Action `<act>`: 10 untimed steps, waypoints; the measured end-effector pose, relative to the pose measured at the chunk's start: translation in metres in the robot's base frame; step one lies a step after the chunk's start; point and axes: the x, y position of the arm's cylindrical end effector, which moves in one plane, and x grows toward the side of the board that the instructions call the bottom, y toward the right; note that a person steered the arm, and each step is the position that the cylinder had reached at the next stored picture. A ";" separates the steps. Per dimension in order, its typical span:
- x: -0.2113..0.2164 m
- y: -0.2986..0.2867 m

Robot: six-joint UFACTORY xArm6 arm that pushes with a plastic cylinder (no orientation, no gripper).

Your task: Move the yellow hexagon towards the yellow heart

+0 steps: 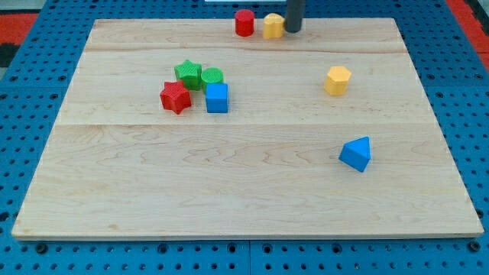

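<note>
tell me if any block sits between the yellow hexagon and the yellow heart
Nothing visible does. The yellow hexagon has bare board up to the yellow heart at the view's top. My tip sits against the heart's right side; the red cylinder is beyond, on its left.

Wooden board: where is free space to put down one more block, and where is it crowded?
Free: the board below the blue triangular block, and the middle between blue cube and yellow hexagon. Crowded: cube, red star, green star, green cylinder; and top edge: my tip, yellow heart, red cylinder.

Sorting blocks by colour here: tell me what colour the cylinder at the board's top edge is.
Red. The cylinder shows clearly in the camera view, beside the yellow heart.
</note>
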 end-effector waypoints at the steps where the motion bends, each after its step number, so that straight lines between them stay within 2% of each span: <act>1: -0.002 0.019; 2: 0.031 0.058; 3: 0.106 0.070; 4: 0.162 0.080; 5: 0.187 0.085; 6: 0.185 0.126; 7: 0.225 0.144; 8: 0.249 0.115; 10: 0.223 0.105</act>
